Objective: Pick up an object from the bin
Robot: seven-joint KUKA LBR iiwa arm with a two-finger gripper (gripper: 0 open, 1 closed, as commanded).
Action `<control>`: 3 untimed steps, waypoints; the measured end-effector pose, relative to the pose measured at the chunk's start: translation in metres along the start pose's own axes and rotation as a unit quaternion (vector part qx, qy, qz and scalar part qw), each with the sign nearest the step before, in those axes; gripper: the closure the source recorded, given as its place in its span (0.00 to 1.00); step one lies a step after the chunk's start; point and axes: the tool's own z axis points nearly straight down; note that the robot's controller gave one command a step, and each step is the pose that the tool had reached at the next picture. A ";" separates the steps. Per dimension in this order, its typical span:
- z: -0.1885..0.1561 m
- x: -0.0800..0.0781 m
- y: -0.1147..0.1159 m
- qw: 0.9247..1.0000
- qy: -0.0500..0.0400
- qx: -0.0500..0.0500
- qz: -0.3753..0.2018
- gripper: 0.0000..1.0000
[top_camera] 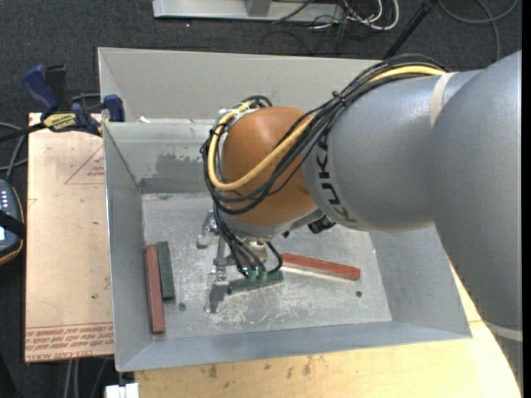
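My gripper [211, 265] hangs below the orange wrist cover, low over the middle of the bin floor. Its two metal fingertips [217, 295] stand apart, so it is open, and nothing shows between them. A small dark green flat piece [255, 279] lies just right of the nearer fingertip, close to it or touching; I cannot tell which. A red-brown stick [322, 267] lies on the floor to the right of the green piece, partly hidden under the arm.
Along the bin's left wall lie a long red bar [154, 290] and a shorter dark green bar [167, 270], side by side. The arm and its cables cover the bin's back right part.
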 end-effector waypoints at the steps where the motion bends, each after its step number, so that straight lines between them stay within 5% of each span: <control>1: -0.003 -0.002 -0.001 1.000 -0.003 -0.001 0.002 0.00; 2: 0.036 0.006 -0.038 0.999 -0.006 -0.002 -0.035 0.00; 3: 0.060 0.000 -0.066 1.000 -0.003 0.000 0.007 0.00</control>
